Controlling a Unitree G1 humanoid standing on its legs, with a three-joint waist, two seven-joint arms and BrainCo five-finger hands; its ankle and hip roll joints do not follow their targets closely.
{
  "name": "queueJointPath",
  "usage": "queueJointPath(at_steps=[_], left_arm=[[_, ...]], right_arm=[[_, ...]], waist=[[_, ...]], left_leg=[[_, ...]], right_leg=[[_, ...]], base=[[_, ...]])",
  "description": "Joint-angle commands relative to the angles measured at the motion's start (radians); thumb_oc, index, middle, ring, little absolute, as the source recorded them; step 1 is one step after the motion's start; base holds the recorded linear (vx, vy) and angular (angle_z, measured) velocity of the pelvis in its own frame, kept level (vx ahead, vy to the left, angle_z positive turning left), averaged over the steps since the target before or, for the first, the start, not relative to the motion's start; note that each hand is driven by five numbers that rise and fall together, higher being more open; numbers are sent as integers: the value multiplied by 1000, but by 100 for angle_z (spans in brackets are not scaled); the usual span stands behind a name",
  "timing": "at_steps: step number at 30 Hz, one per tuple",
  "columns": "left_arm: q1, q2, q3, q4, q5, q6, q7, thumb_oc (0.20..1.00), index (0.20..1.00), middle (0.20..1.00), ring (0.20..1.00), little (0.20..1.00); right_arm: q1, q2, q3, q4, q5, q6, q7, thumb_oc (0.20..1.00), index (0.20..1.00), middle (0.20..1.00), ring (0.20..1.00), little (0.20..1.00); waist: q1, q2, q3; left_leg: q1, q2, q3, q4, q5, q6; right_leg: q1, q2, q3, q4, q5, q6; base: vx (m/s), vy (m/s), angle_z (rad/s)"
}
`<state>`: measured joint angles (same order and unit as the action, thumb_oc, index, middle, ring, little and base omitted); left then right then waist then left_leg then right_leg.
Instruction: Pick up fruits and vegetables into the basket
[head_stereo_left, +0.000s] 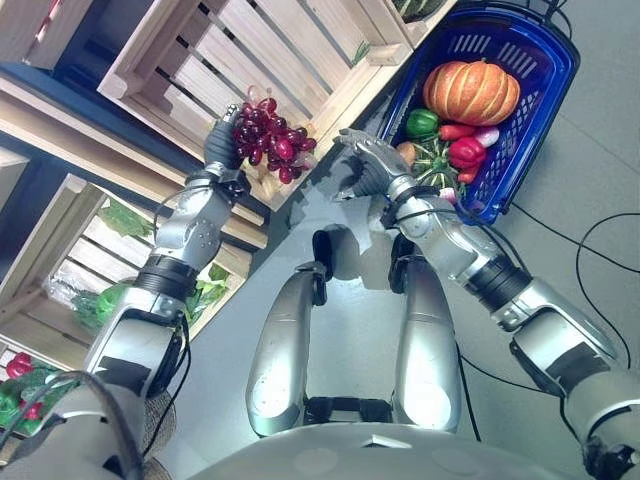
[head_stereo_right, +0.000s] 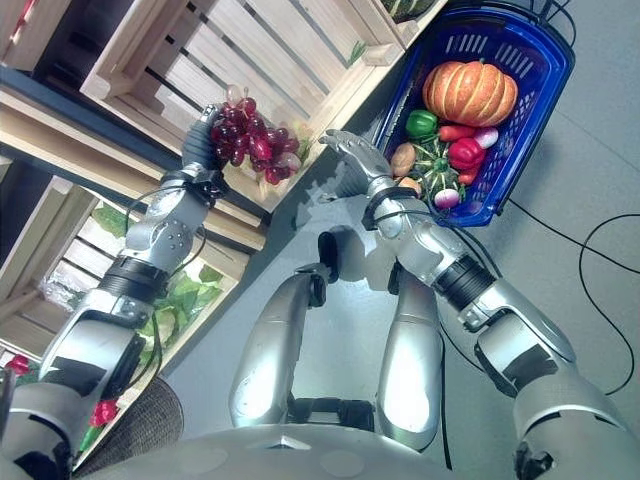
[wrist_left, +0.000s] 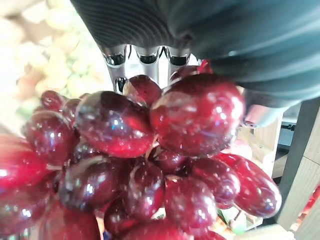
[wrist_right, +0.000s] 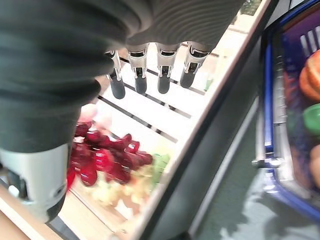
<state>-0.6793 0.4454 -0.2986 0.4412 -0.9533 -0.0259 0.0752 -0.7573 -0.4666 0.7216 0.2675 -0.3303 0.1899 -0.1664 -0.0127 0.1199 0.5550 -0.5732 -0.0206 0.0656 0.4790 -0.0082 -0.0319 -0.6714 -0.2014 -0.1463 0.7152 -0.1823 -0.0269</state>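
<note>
My left hand (head_stereo_left: 222, 145) is shut on a bunch of dark red grapes (head_stereo_left: 268, 135), held up in front of a wooden crate. In the left wrist view the grapes (wrist_left: 150, 150) hang close under the curled fingers (wrist_left: 142, 57). My right hand (head_stereo_left: 368, 165) is open and holds nothing, between the grapes and the blue basket (head_stereo_left: 556, 95). The right wrist view has its fingers (wrist_right: 150, 75) relaxed, with the grapes (wrist_right: 105, 155) beyond them and the basket's rim (wrist_right: 267, 125) to one side. In the basket lie an orange pumpkin (head_stereo_left: 470, 92), a green pepper (head_stereo_left: 421, 123), a red pepper (head_stereo_left: 465, 152) and other vegetables.
Slatted wooden crates (head_stereo_left: 250, 50) stand on tiered shelves on the left. A lower crate holds leafy greens (head_stereo_left: 110, 300), and red produce (head_stereo_left: 18, 365) shows at the far lower left. The basket sits on grey floor (head_stereo_left: 600, 160) at the upper right.
</note>
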Motion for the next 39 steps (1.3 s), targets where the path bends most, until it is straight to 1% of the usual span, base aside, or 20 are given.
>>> queueJointPath(at_steps=[1, 7, 10, 12, 16, 19, 21, 22, 25, 26, 27, 28, 29, 30, 32, 34, 39], left_arm=[[-51, -20, 7, -126, -30, -53, -53, 200, 200, 200, 200, 200], [-44, -77, -43, -192, -41, -52, -79, 200, 200, 200, 200, 200], [-41, -104, -64, -224, -46, -60, -71, 200, 200, 200, 200, 200], [-35, -119, -76, -245, -58, -59, -58, 200, 200, 200, 200, 200], [-26, -143, -91, -273, -82, -44, -48, 200, 200, 200, 200, 200], [-13, -164, -105, -292, -117, -30, -63, 200, 200, 200, 200, 200], [3, -179, -121, -308, -138, -33, -74, 200, 200, 200, 200, 200], [13, -185, -126, -308, -147, -31, -78, 200, 200, 200, 200, 200], [29, -202, -144, -322, -181, -36, -98, 200, 200, 200, 200, 200], [36, -208, -154, -329, -192, -37, -103, 200, 200, 200, 200, 200], [37, -209, -157, -332, -193, -40, -104, 200, 200, 200, 200, 200], [39, -210, -162, -337, -195, -41, -109, 200, 200, 200, 200, 200], [40, -211, -166, -341, -199, -41, -113, 200, 200, 200, 200, 200], [41, -212, -172, -346, -199, -42, -118, 200, 200, 200, 200, 200], [43, -208, -177, -358, -202, -35, -135, 200, 200, 200, 200, 200], [37, -202, -185, -365, -199, -40, -138, 200, 200, 200, 200, 200], [27, -189, -195, -386, -165, -63, -137, 200, 200, 200, 200, 200]], right_arm=[[-75, 64, -2, -1, 68, -58, -64, 1000, 1000, 1000, 1000, 1000], [-72, 115, -21, 4, 111, -104, -156, 1000, 1000, 1000, 1000, 1000], [-68, 138, -30, -4, 129, -129, -205, 1000, 1000, 1000, 1000, 1000], [-60, 149, -36, -23, 152, -158, -215, 1000, 1000, 1000, 1000, 1000], [-56, 175, -48, -57, 191, -192, -196, 1000, 1000, 1000, 1000, 1000], [-52, 189, -48, -69, 219, -209, -202, 1000, 1000, 1000, 1000, 1000], [-45, 195, -48, -65, 251, -231, -202, 1000, 1000, 1000, 1000, 1000], [-36, 199, -47, -63, 260, -237, -202, 1000, 1000, 1000, 1000, 1000], [-26, 214, -44, -59, 294, -265, -174, 1000, 1000, 1000, 1000, 1000], [-22, 225, -39, -55, 320, -270, -137, 1000, 1000, 1000, 1000, 1000], [-21, 228, -36, -55, 330, -266, -120, 1000, 1000, 1000, 1000, 1000], [-18, 231, -33, -57, 338, -247, -105, 1000, 1000, 1000, 1000, 1000], [-17, 234, -30, -51, 344, -231, -94, 645, 645, 645, 645, 645], [-17, 237, -25, -40, 348, -213, -84, 200, 200, 200, 200, 200], [-18, 234, -22, -18, 343, -189, -82, 200, 200, 200, 200, 200], [-22, 230, -20, 11, 347, -183, -74, 200, 200, 200, 200, 200], [-31, 218, -24, 25, 337, -128, -67, 200, 200, 200, 200, 200]], waist=[[9, 21, -35], [12, 21, -35], [11, 21, -35], [10, 19, -35], [10, 15, -35], [12, 14, -35], [14, 15, -35], [15, 15, -35], [18, 17, -35], [20, 17, -35], [21, 17, -35], [23, 16, -35], [24, 14, -35], [27, 13, -35], [33, 10, -35], [36, 5, -35], [41, -3, -35]], left_leg=[[19, -76, 67, 63, -168, 62], [16, -82, 63, 59, -170, 69], [15, -87, 59, 54, -170, 74], [17, -89, 58, 49, -170, 76], [15, -93, 55, 51, -170, 80], [16, -95, 52, 49, -169, 82], [22, -97, 49, 46, -168, 83], [43, -99, 41, 54, -197, 79], [47, -103, 37, 48, -194, 81], [48, -105, 36, 49, -194, 82], [47, -106, 35, 49, -194, 82], [45, -107, 33, 50, -193, 82], [44, -108, 32, 51, -193, 82], [43, -108, 31, 52, -192, 83], [42, -107, 29, 53, -192, 84], [39, -108, 26, 56, -192, 86], [32, -107, 23, 57, -192, 89]], right_leg=[[74, 18, 20, -94, -10, 59], [75, 15, 17, -107, 3, 66], [74, 18, 18, -112, 7, 69], [77, 18, 17, -121, 11, 71], [76, 19, 16, -122, 16, 75], [80, 18, 12, -126, 20, 76], [86, 15, 8, -128, 21, 75], [105, 16, 14, -116, -8, 83], [108, 15, 9, -118, -7, 83], [110, 14, 6, -117, -7, 82], [110, 14, 5, -116, -7, 83], [109, 14, 3, -115, -6, 83], [110, 13, 0, -115, -5, 83], [111, 12, -3, -115, -4, 83], [113, 9, -11, -115, -2, 83], [113, 8, -17, -115, 1, 84], [106, 9, -24, -111, 5, 85]], base=[[-9, -29, 4], [-11, -3, 4], [-8, -2, 7], [-15, -9, 7], [-4, -13, 1], [-10, -29, 4], [43, -20, 4], [80, -22, 7], [19, -21, 14], [-8, -30, 14], [-9, -40, 9], [-10, -42, 2], [-9, -57, 2], [-7, -63, 4], [-6, -71, 6], [-4, -64, 7], [-4, -45, 6]])
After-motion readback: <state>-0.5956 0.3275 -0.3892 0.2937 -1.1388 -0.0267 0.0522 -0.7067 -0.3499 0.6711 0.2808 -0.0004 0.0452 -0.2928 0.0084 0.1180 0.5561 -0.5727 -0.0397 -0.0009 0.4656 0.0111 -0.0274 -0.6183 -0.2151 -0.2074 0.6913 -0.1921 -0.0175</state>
